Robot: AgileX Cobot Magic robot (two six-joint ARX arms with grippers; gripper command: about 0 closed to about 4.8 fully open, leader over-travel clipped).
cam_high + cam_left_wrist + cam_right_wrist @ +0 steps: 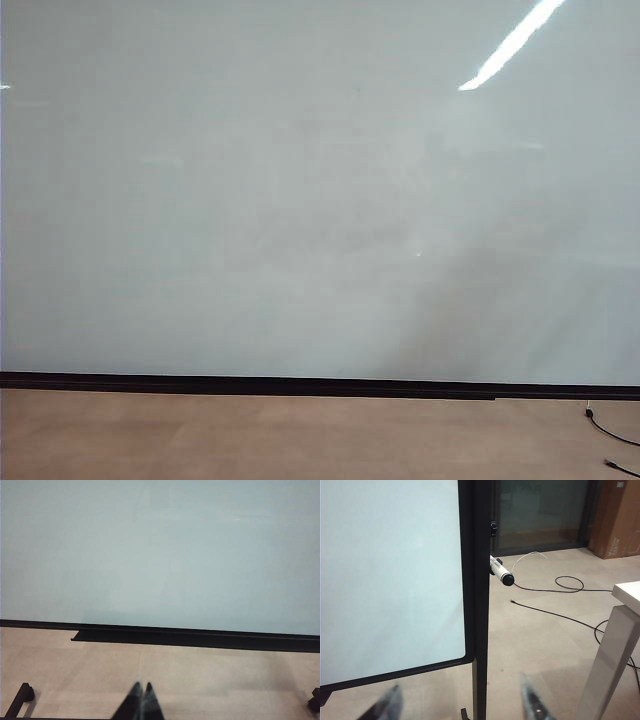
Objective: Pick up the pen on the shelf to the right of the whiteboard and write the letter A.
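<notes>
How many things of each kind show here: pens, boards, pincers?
pen: 1
whiteboard: 1
pincers: 2, left pincer shut, right pincer open, both well above the floor, short of the board
Total: 4

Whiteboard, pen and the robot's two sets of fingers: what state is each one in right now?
Whiteboard: blank, no letter written.
Pen: unheld, sticking out beside the board's dark right frame.
Left gripper: fingers together, empty, low before the board.
Right gripper: fingers spread apart, empty, short of the pen.
</notes>
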